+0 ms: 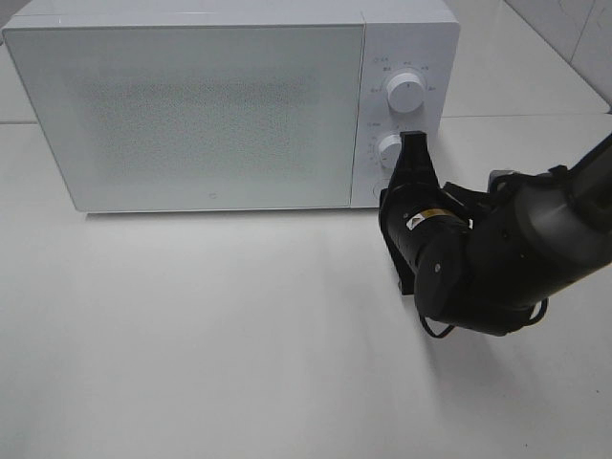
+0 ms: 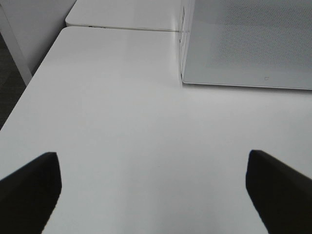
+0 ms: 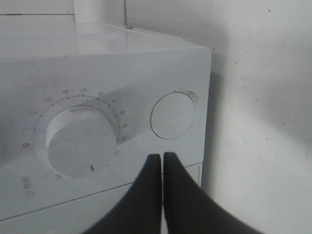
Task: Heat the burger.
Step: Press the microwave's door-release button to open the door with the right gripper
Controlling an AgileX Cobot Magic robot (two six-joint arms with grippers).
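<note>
looking from the high camera, the right gripper (image 1: 413, 142) has its fingers pressed together and empty, tips just beside the lower knob (image 1: 389, 149) on the front of the microwave (image 1: 411, 38). the door (image 1: 191, 115) is closed and frosted. the burger shows in no view; probably it is inside, but i cannot confirm.

in the left wrist view, the left gripper (image 2: 153, 170) is spread wide, holding nothing, above the table (image 2: 112, 112), well apart from the knobs.

in the right wrist view, the joined tips point between the lower knob and a round button (image 3: 173, 114). the right arm is clearly nearer, with free room past the microwave's right edge.
</note>
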